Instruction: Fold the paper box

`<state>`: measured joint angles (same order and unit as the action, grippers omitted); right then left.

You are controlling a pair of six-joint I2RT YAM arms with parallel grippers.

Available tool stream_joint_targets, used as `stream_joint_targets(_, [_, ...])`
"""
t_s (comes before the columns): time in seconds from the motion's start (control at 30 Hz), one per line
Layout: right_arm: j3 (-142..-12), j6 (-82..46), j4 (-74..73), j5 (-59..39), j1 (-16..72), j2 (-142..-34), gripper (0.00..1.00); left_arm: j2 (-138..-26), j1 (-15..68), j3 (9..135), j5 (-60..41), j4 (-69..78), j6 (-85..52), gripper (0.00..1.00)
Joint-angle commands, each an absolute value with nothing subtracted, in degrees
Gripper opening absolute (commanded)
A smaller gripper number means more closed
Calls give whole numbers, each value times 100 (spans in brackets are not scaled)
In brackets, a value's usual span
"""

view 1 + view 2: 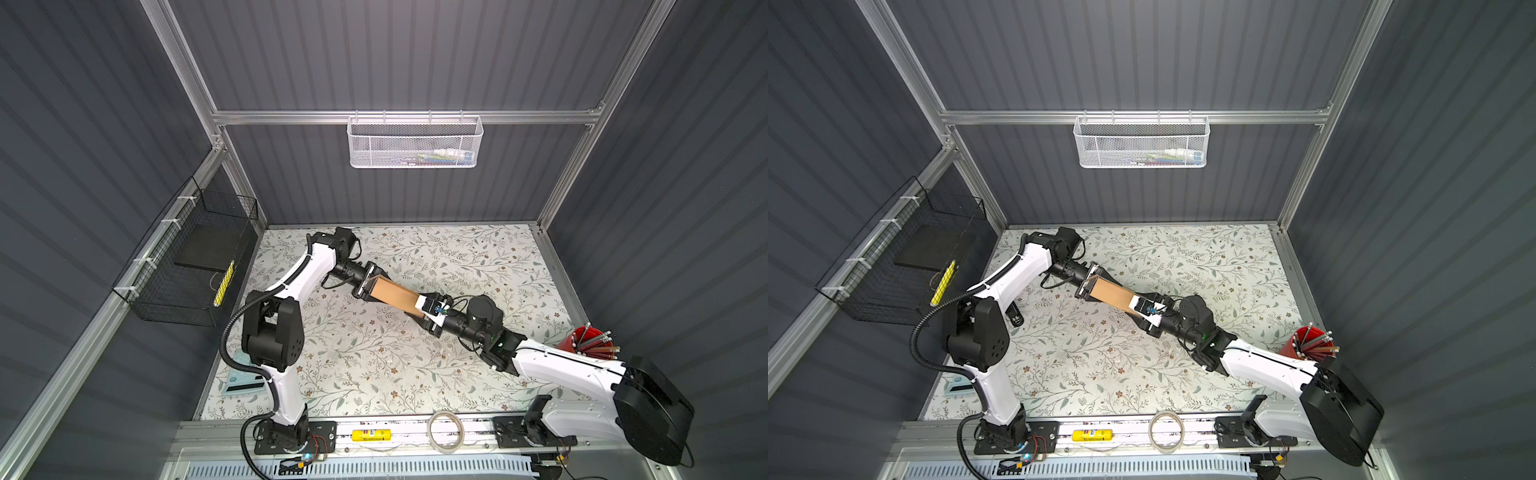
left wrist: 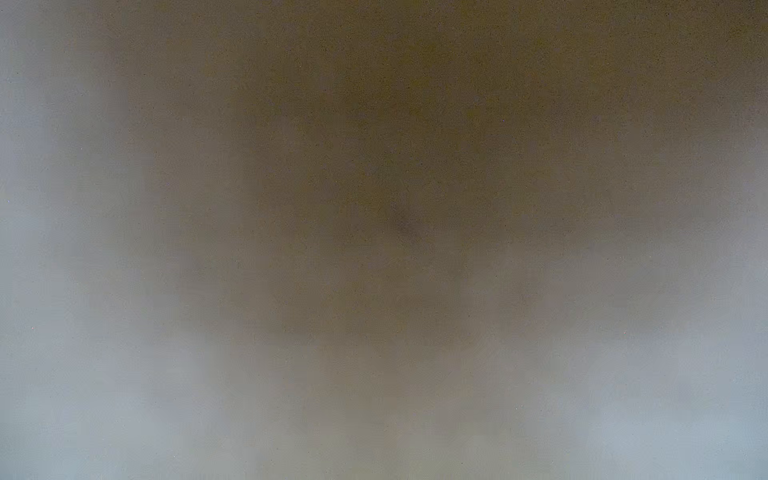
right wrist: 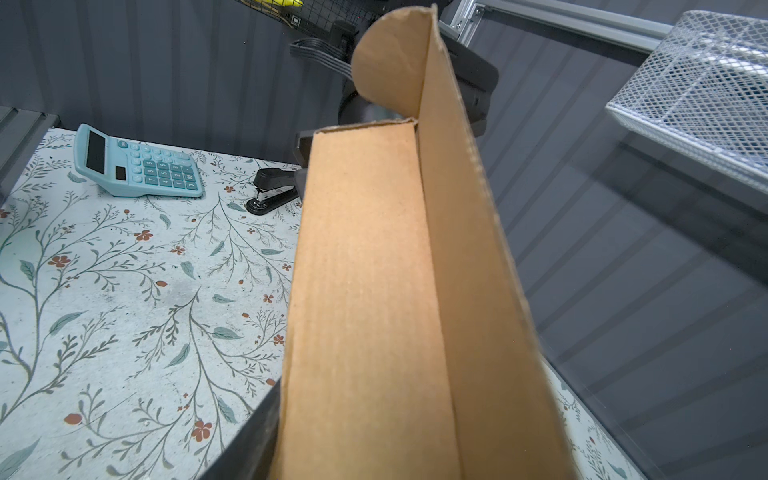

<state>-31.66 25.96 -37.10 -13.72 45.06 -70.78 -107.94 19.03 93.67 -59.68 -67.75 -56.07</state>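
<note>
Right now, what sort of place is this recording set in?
Probably a lab robot cell dressed as a desk: an aluminium frame with grey panel walls encloses a floral table holding a calculator, stapler and pencil cup.

Both top views hang high overhead, side by side, looking steeply down at my table. They share nearly everything, from the white basket on the back wall to the near rail. My left wrist camera is so close to something brown that all is blur. My right wrist camera looks from very near along the cardboard box, toward the calculator and stapler.
</note>
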Motion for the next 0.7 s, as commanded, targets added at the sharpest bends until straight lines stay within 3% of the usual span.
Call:
stream_joint_targets(0.0, [-3296, 2521, -3613, -1285, 4509, -7058, 46, -10854, 1881, 9579, -6113, -7078, -5218, 56])
stream_joint_targets(0.67, [-3178, 2470, -3463, -1102, 4509, -6822, 43, -11024, 1177, 10012, -5820, -7824, -4324, 62])
